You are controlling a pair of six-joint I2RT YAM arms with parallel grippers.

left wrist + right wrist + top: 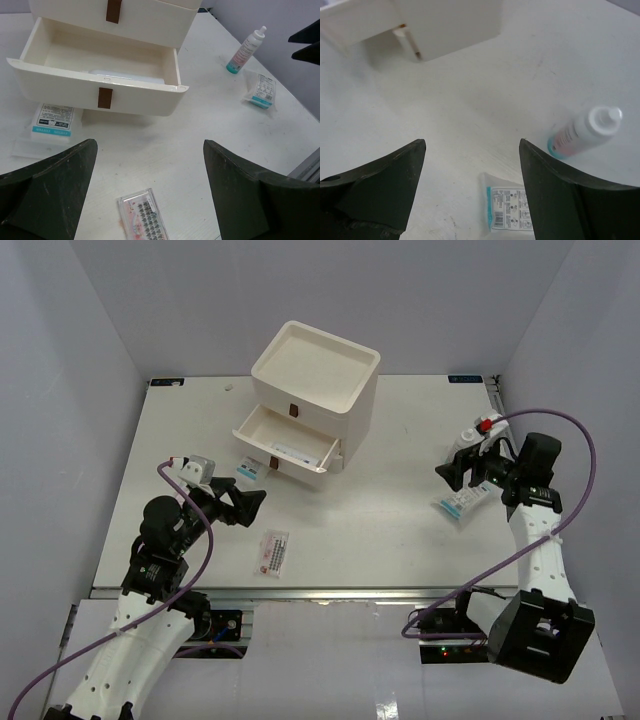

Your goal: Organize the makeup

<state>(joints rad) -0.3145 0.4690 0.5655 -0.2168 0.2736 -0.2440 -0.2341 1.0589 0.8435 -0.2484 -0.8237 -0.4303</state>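
We see the left gripper (253,505) wide open and holding nothing near the pink-red sachet (272,552), the right gripper (447,476) wide open too by a blue sachet (460,505) and the standing bottle (585,132), and another blue sachet (247,470) just in front of the open drawer (60,82).

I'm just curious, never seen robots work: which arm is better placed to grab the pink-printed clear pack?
Probably the left. The left hand, open, hangs right beside the pink-printed pack, which shows in its wrist view. The right hand is across the table, near a blue-printed sachet and small bottle.
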